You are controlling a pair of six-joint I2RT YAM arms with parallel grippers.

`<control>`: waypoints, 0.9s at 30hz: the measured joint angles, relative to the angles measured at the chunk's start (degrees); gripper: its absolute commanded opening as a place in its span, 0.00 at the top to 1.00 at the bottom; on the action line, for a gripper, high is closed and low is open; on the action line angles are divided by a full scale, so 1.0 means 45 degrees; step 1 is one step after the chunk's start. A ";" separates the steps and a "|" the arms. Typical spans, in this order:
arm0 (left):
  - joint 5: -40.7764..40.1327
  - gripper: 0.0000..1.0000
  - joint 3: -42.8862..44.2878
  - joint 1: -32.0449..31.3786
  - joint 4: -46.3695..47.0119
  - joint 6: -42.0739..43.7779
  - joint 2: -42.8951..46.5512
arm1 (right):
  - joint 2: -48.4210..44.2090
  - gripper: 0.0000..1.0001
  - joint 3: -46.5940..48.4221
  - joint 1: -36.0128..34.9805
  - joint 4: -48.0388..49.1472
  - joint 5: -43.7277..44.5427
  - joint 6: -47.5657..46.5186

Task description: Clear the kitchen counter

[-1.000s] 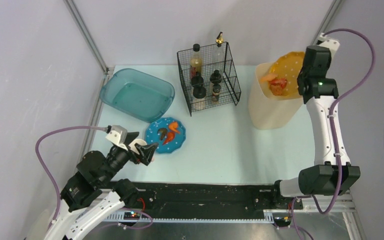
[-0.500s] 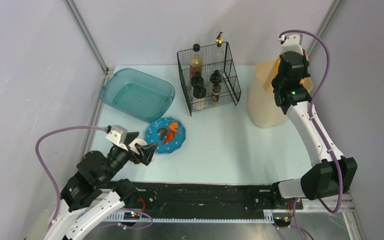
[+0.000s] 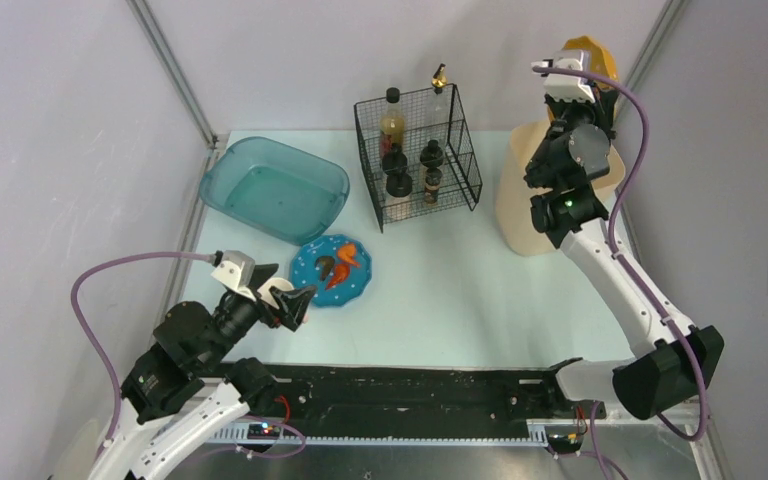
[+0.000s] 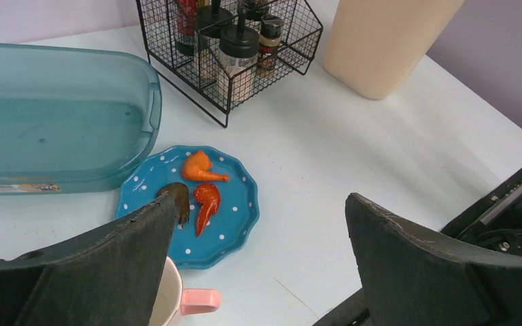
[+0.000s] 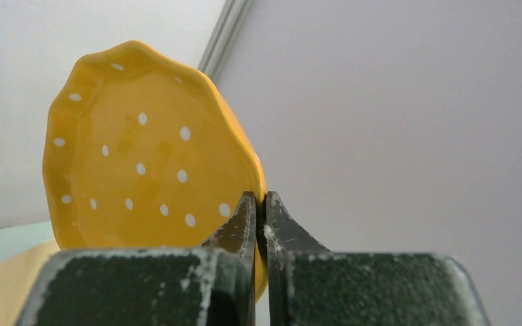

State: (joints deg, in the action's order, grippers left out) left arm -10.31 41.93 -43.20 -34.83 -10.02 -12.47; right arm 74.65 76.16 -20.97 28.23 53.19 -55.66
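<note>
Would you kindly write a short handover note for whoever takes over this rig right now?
Right gripper: shut on the rim of the yellow plate, raised on edge by the beige bin; the plate's visible face is bare.
Left gripper: open, empty, over a mug.
On the counter: blue plate with food scraps, mug, teal tub, wire rack of bottles.
Left, probably: stow the yellow plate, clear the blue plate and mug.

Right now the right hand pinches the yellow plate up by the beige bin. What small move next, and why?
Probably level the yellow plate and draw the right hand back from the beige bin toward the teal tub. The plate stands on edge and its visible face is bare, so tipping seems finished.
</note>
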 measured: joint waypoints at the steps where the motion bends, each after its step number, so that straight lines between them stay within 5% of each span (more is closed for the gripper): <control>1: 0.0000 0.02 0.0000 0.0000 0.0005 0.0000 0.0000 | -0.0063 1.00 0.0000 -0.0257 0.0238 0.0063 -0.0204; 11: -0.0015 0.02 0.0000 0.0000 0.0005 0.0000 -0.0228 | -0.1496 1.00 0.0005 -0.3288 -0.0500 0.0418 0.1151; 27: -0.0296 0.02 0.0053 0.0000 0.0000 -0.0879 -0.0583 | -0.2477 1.00 0.0248 -0.6543 -0.9481 -0.1341 1.0613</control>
State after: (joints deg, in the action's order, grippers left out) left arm -11.64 42.17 -43.20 -34.83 -13.98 -15.09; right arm 63.51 77.28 -50.41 -14.44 47.16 -7.90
